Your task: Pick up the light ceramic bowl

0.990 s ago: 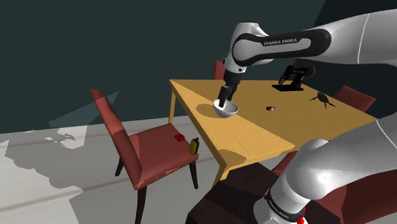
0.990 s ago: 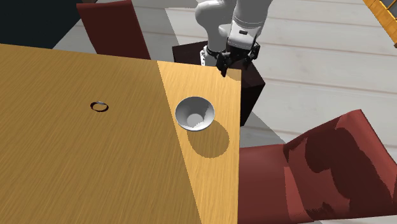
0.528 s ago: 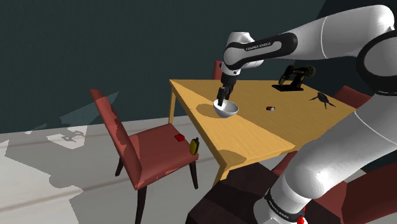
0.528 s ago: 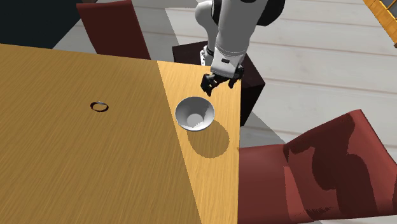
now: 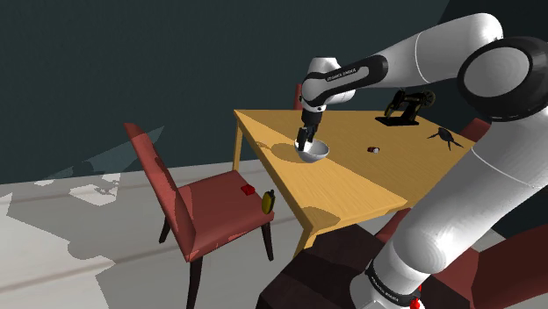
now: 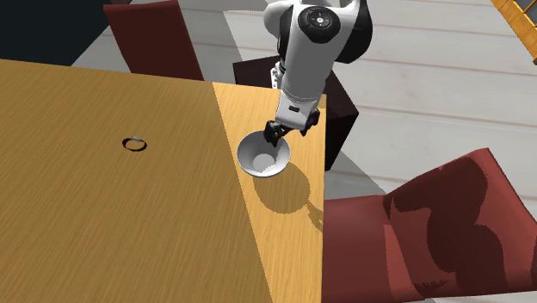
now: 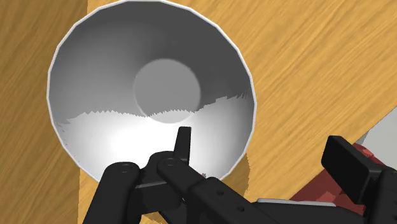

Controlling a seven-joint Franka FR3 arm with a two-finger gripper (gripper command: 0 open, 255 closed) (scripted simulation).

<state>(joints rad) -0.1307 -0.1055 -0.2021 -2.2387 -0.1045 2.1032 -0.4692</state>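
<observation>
Straddling the rim of a light grey bowl (image 7: 153, 83), jaws spread.
Bowl sits upright on the wooden tabletop (image 6: 103, 224) close to its edge, right under the jaws. One finger (image 7: 183, 143) dips inside the bowl and the other finger (image 7: 348, 168) hangs outside, with the bowl wall between them; cannot tell if either touches it. White arm (image 5: 351, 72) slants down to the jaws from above the bowl. Red chair (image 6: 430, 224) stands off the tabletop edge on the outer finger's side. Small ring (image 6: 133, 144) lies on the tabletop well apart from the jaws. Dark stand (image 6: 340, 103) sits behind the jaws, past the tabletop corner. Two dark objects (image 5: 404, 110) rest on the tabletop far from the jaws.
</observation>
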